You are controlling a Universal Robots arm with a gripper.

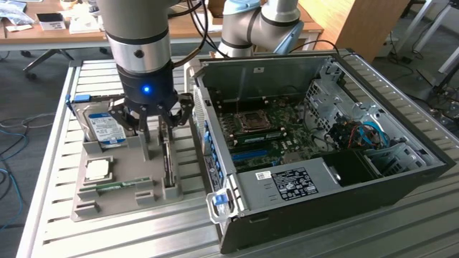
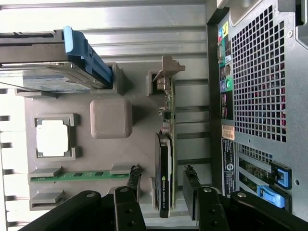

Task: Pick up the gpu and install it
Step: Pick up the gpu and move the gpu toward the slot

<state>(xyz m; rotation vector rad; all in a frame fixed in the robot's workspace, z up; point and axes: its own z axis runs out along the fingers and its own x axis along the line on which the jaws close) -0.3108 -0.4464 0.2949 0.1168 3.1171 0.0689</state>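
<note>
Closest in, found the gripper [image 2: 162,175] low over the grey holder [image 2: 139,144], fingers [image 2: 133,180] spread wide and straddling the gpu [image 2: 165,159], a gap visible at either face, nothing held. Logged the gpu standing on edge in its slot along the holder side nearest the computer case [image 1: 301,215], silver bracket [image 2: 168,67] at the end away from the fingers. Judged the step as the pick-up, at the point of pre-grasp: card bracketed, not yet clamped, not yet lifted. Reckoned the closing to call for centring on the thin card, even contact on both faces, then a straight pull clear of the slot without tilt. Noted, across the holder, a memory stick [image 2: 82,175], a processor [image 2: 53,138] and a hard drive [image 2: 43,79], all apart from the fingers. Marked beyond that, in the exterior view, the case lying open, motherboard [image 1: 265,129] exposed, install not begun.
</note>
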